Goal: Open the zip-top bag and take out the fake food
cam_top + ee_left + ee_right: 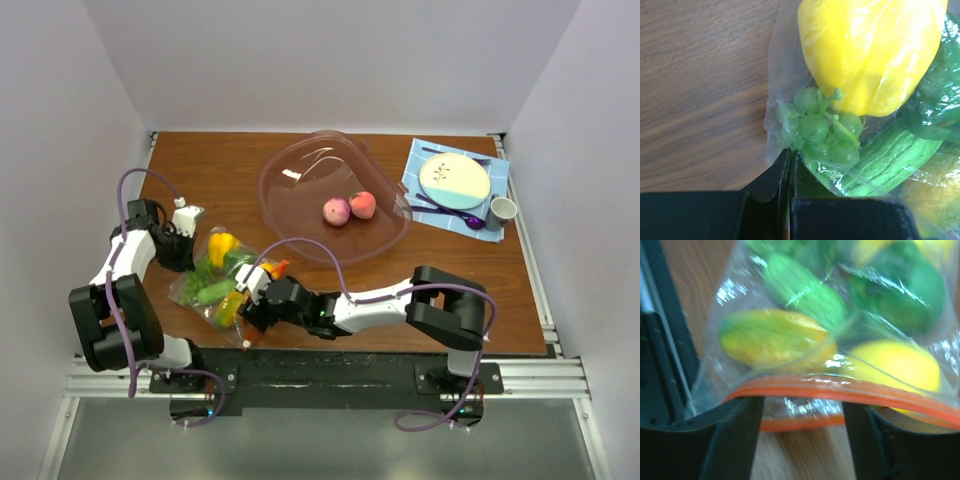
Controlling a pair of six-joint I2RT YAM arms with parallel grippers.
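The zip-top bag [215,280] lies at the front left of the table, holding a yellow pepper [221,245] and green pieces. My left gripper [186,250] is shut on the bag's clear far-left edge [775,135], next to the green grapes [820,127], yellow pepper [870,50] and cucumber [885,160]. My right gripper [255,303] is open at the bag's mouth. Its fingers [735,440] straddle the orange-red zip strip [840,392], whose two sides are parted. A yellow-green fruit [775,337] and a lemon [895,365] lie just behind the strip.
A large clear pinkish bowl [300,165] stands at mid-table with two pink peaches [337,210] inside. A plate [454,180] on a blue cloth, a purple spoon [470,220] and a grey cup [502,210] are at the back right. White walls enclose the table.
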